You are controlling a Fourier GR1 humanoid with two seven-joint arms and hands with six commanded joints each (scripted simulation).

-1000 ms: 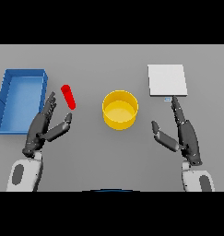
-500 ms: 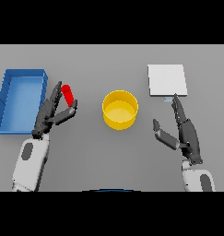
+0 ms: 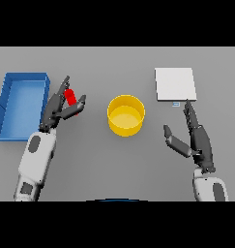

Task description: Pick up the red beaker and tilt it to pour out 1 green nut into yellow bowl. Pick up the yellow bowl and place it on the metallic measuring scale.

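Left hand (image 3: 61, 107) sits at the red beaker (image 3: 70, 97), fingers on one side and thumb on the other, not yet curled around it. Looks like a grasp forming; can't tell if the pads press firmly or if the beaker is off the table. The beaker lies between the blue tray (image 3: 7, 104) and the yellow bowl (image 3: 125, 115), just beside the tray's right wall and well apart from the bowl. Reaching with the near-side arm makes sense: the beaker is on that side, and the bowl waits to its right for the pour.

Right hand (image 3: 196, 138) hovers near the table on the other side, fingers straight and spread, thumb out, holding nothing. It points toward the metallic measuring scale (image 3: 174, 83), its fingertip close to the scale's front edge. Probably parked there for the later bowl move.

Shapes and materials: beaker is a small, slim red cylinder, partly hidden by dark fingers; the green nut isn't visible. Bowl is round, straight-walled, glossy yellow, open top, looks empty. Scale is a flat pale square plate with a small tab at the front edge. Tray is a shallow blue rectangle with raised walls. Table (image 3: 117, 164) is plain matte grey.

Judgement: pick-up step, pour not yet begun.
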